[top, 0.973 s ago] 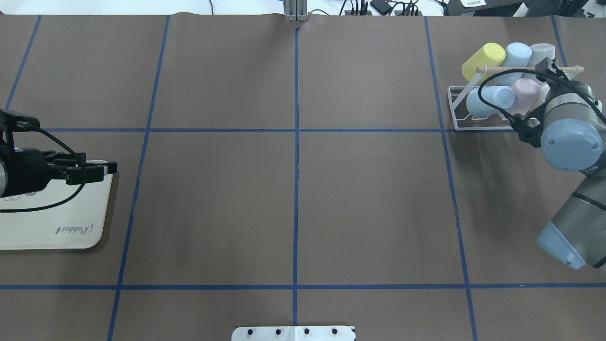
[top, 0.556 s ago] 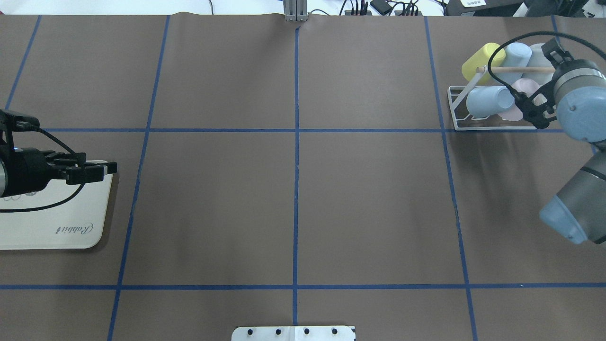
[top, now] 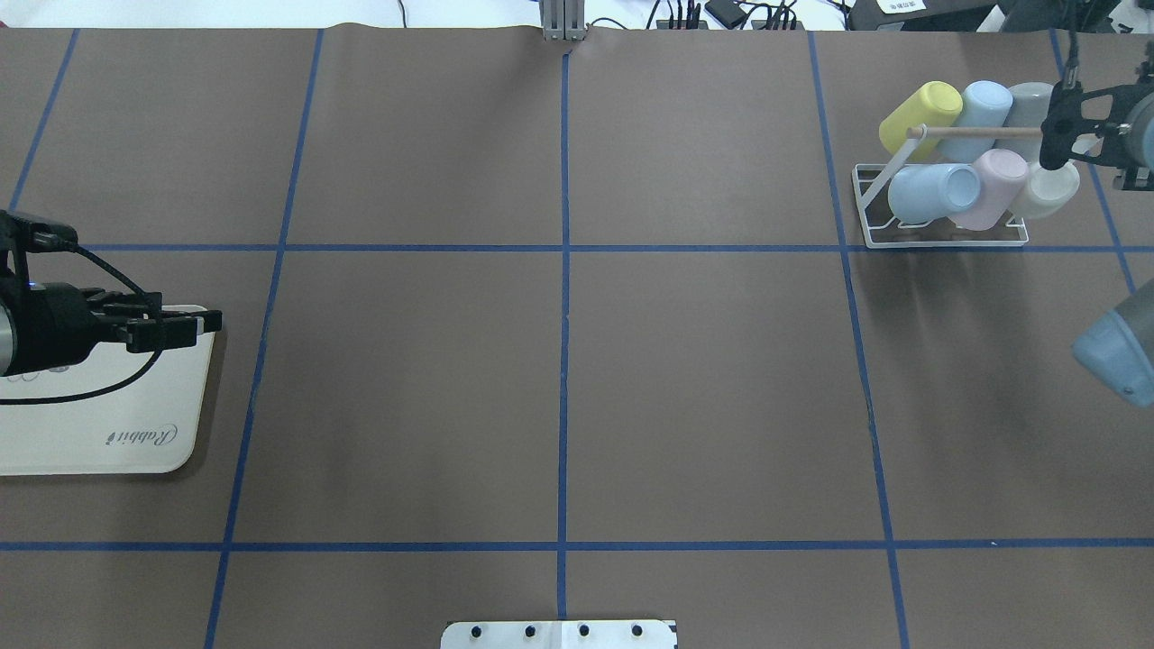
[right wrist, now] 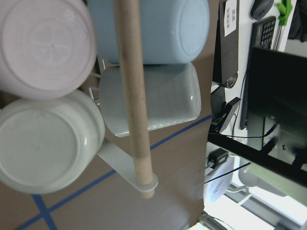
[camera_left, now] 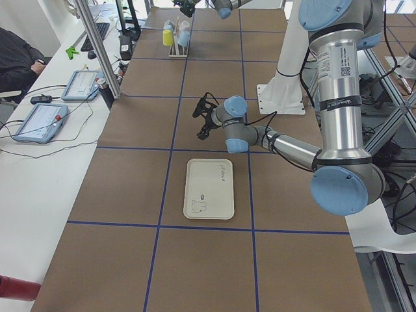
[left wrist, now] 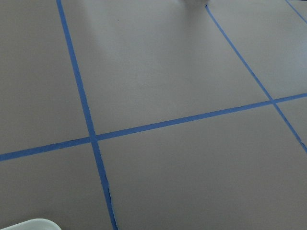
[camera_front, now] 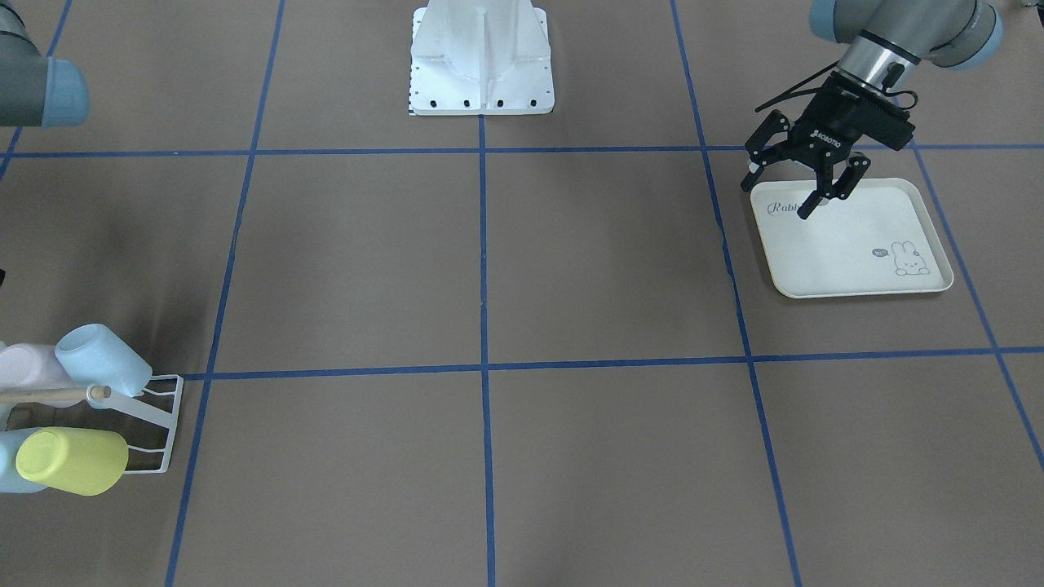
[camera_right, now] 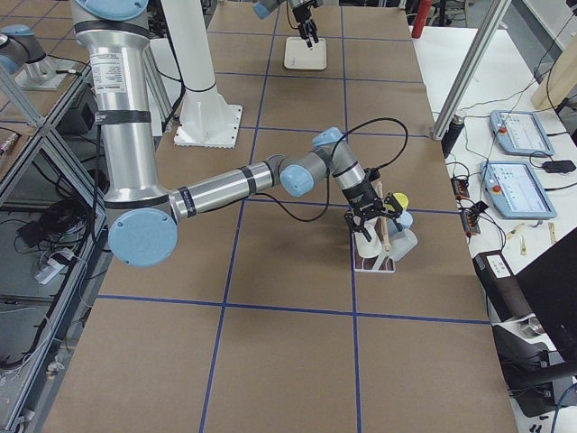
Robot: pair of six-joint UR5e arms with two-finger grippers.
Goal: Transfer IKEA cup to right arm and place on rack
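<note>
Several IKEA cups lie on the white wire rack (top: 947,242) at the far right: yellow (top: 920,113), two blue, grey, pink (top: 992,185) and a pale one (top: 1053,189). My right gripper (top: 1053,131) hangs just beyond the rack's right end, by the wooden dowel (top: 978,132). It is open and holds nothing. In the right wrist view the dowel (right wrist: 134,96) crosses close above the blue cup and the grey cup. My left gripper (camera_front: 775,200) stands open and empty over the near corner of the cream tray (camera_front: 856,253).
The cream rabbit-print tray (top: 108,424) at the far left carries nothing. Blue tape lines grid the brown table. The robot's white base plate (top: 559,634) sits at the near middle edge. A person sits at the side bench in the exterior left view.
My right arm has swung off the rack toward the right edge, uncovering the pale cup on the rack. The left arm has not moved.
</note>
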